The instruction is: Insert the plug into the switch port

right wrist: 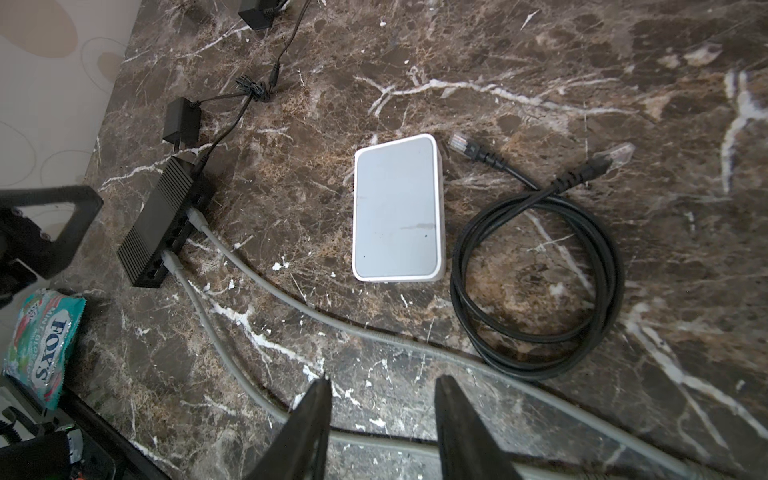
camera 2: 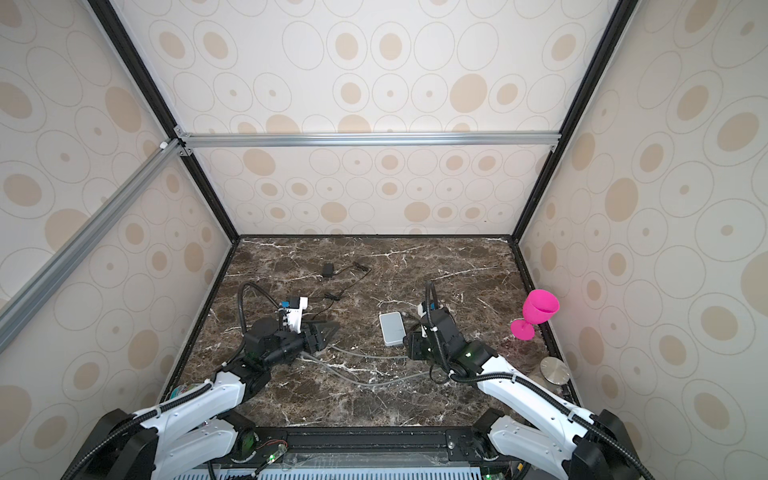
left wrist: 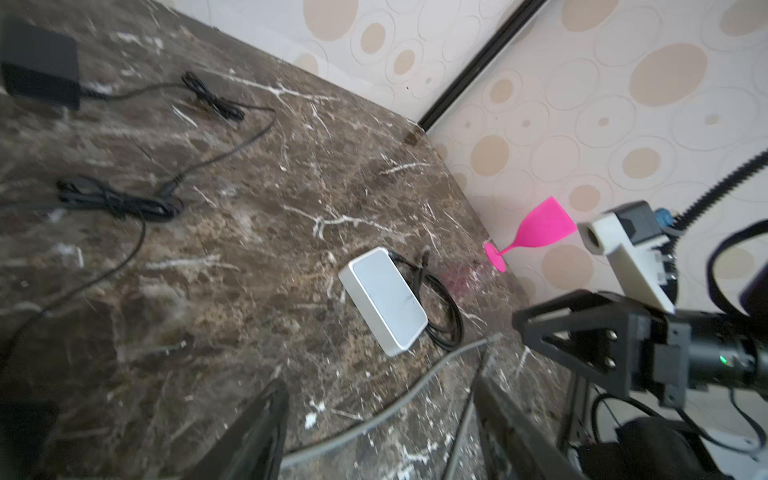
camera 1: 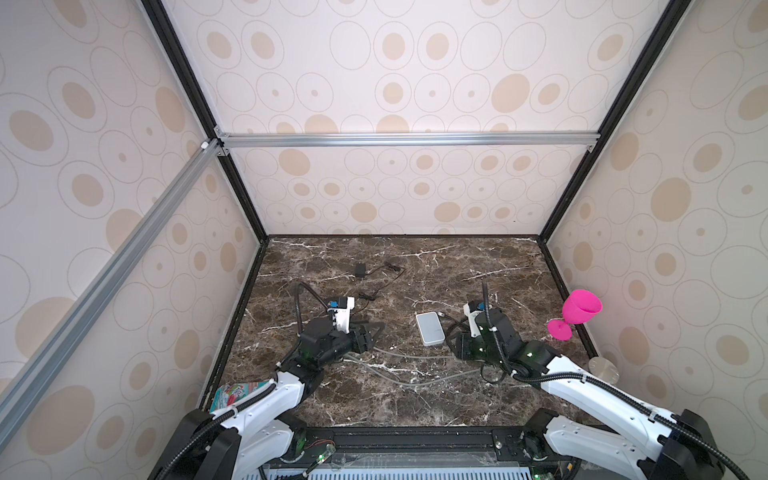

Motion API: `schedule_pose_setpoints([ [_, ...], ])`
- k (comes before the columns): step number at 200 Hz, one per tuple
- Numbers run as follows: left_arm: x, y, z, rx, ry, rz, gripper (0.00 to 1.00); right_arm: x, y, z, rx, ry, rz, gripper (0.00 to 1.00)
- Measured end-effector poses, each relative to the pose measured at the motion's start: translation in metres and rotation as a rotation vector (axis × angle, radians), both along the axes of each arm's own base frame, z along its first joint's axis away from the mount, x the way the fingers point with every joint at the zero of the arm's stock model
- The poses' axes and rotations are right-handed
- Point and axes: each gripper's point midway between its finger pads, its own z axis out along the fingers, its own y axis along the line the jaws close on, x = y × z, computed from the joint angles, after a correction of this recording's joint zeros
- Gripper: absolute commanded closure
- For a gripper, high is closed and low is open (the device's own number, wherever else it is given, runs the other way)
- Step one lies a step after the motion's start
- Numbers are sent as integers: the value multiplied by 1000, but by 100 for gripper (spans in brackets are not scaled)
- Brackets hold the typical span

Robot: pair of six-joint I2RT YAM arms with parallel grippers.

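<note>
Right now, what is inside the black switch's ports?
Two grey cable plugs sit in the black switch; the other ports are too dark to see inside.

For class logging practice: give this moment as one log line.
left gripper: open | right gripper: open | black cable: coiled, unplugged, beside white box
</note>
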Motion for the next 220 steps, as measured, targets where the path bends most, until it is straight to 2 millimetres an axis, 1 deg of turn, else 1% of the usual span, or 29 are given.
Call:
schedule_pose_setpoints([
  [14,24,-3,7,72,-14,23,32,4,4,-10,-31,20,21,55],
  [27,52,-4,13,135,-22,56,33,9,9,-19,-64,51,45,55],
  [42,77,-5,14,195,-28,87,34,16,15,-26,-91,71,70,56],
  [60,101,-7,-1,278,-8,103,35,20,15,-29,-100,79,88,56],
  [81,129,-13,-27,374,39,98,35,26,6,-24,-50,65,77,57],
  [98,151,-20,-50,444,82,87,36,30,-6,-21,13,48,52,58],
  [114,169,-26,-63,483,108,77,36,29,-15,-25,56,56,36,58],
  [137,194,-36,-78,517,139,64,37,25,-18,-32,101,81,36,58],
  [152,205,-41,-88,530,154,58,37,25,-16,-31,129,86,45,58],
  [176,210,-44,-107,551,194,48,38,28,-13,-25,166,77,58,58],
  [180,210,-44,-110,554,200,46,40,28,-13,-25,169,77,59,58],
  [190,211,-44,-117,557,214,44,49,28,-12,-24,179,77,64,58],
  [205,212,-49,-122,543,225,25,54,28,-11,-24,188,79,71,58],
  [220,211,-56,-120,503,229,5,58,28,-10,-24,192,83,76,58],
])
